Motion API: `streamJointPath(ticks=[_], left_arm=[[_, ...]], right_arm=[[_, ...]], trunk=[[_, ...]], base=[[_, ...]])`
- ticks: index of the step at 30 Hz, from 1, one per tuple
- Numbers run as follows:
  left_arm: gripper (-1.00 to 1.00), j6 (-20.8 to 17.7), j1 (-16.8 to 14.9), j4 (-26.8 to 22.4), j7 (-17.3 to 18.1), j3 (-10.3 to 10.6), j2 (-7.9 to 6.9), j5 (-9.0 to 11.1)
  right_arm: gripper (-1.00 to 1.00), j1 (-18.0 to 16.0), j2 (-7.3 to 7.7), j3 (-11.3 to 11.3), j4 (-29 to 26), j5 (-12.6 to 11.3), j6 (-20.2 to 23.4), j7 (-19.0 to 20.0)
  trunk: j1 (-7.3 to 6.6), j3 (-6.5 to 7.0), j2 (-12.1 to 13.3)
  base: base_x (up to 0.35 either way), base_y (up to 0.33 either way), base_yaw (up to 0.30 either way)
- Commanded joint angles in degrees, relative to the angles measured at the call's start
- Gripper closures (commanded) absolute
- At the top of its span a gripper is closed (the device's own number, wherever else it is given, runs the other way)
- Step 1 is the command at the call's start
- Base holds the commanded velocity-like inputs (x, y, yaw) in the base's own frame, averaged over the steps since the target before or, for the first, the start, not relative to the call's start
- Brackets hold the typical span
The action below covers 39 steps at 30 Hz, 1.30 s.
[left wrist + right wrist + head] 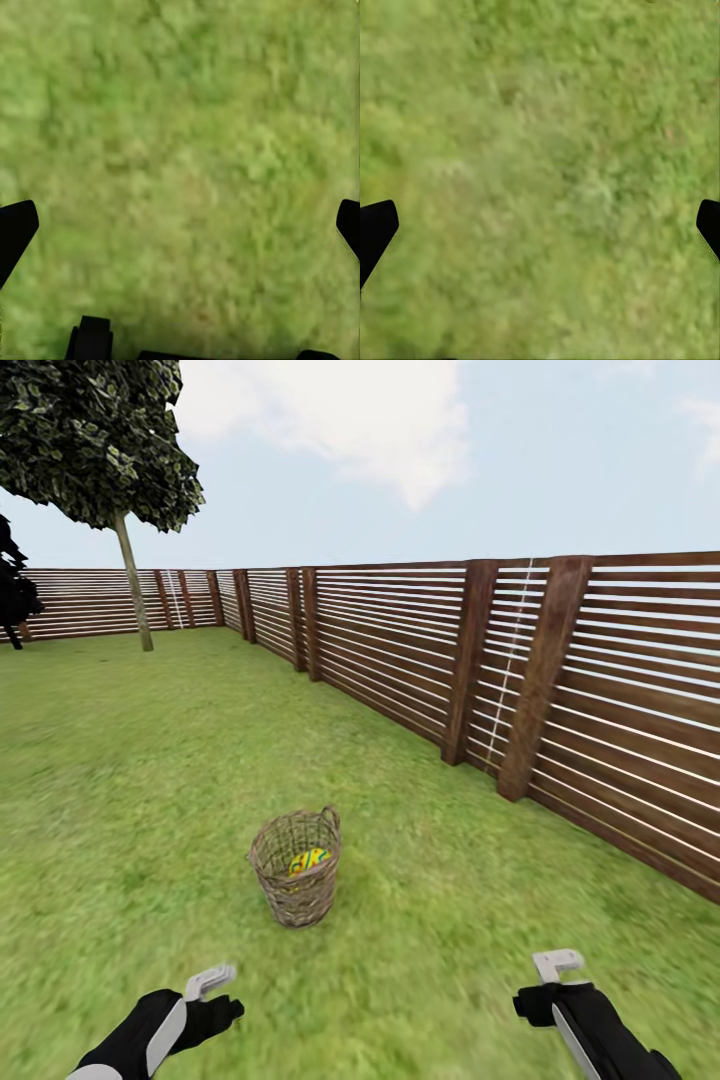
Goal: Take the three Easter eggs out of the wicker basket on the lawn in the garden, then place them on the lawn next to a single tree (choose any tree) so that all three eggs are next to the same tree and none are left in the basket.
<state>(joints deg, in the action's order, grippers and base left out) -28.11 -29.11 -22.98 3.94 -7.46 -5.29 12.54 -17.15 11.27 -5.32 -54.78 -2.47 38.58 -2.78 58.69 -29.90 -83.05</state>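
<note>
Location: an outdoor garden, rendered in simulation. Ground is a wide flat lawn (150, 780) of mottled green grass, also seen close up beneath both wrist cameras. A brown horizontal-slat wooden fence (400, 650) on heavy posts encloses the lawn along its right edge and far edge, meeting at the far corner. A tree (128, 560) with a thin pale trunk and leafy crown stands near the far fence. A dark columnar tree (12, 590) sits at the lawn's far left edge. Open sky with cloud overhead.
</note>
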Motion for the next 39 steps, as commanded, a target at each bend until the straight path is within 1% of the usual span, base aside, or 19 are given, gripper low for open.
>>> streamJointPath(ticks=[1, 6, 21, 32, 39], left_arm=[[-1.0, -0.38, -0.01, -0.11, 0.2, -0.4, -0.08, 0.03], [-1.0, -0.36, -0.04, -0.16, 0.19, -0.44, -0.6, 0.03], [-1.0, -0.33, -0.04, 0.12, 0.19, -0.28, -0.29, -0.05], [-1.0, -0.24, -0.06, 0.13, 0.19, -0.19, -0.06, -0.06], [-1.0, -0.24, -0.04, 0.13, 0.19, -0.24, -0.06, 0.01]], right_arm=[[-1.0, -0.04, 0.07, -0.21, -0.07, -0.26, 0.27, -0.29], [-1.0, -0.02, 0.07, -0.21, -0.07, -0.26, 0.27, -0.29], [-1.0, -0.05, 0.07, -0.21, -0.07, -0.26, 0.27, -0.29], [-1.0, -0.06, 0.15, -0.13, -0.07, -0.35, 0.27, -0.29], [-1.0, -0.07, 0.09, -0.29, -0.07, -0.22, 0.19, -0.29]], trunk=[[0.04, -0.06, -0.03], [0.04, -0.06, -0.03], [0.04, -0.06, -0.03], [0.04, -0.06, -0.03], [0.04, -0.06, -0.03]], base=[[0.345, -0.012, 0.0], [0.338, 0.05, 0.0], [0.273, 0.222, 0.0], [0.335, 0.015, 0.0], [0.338, -0.058, -0.04]])
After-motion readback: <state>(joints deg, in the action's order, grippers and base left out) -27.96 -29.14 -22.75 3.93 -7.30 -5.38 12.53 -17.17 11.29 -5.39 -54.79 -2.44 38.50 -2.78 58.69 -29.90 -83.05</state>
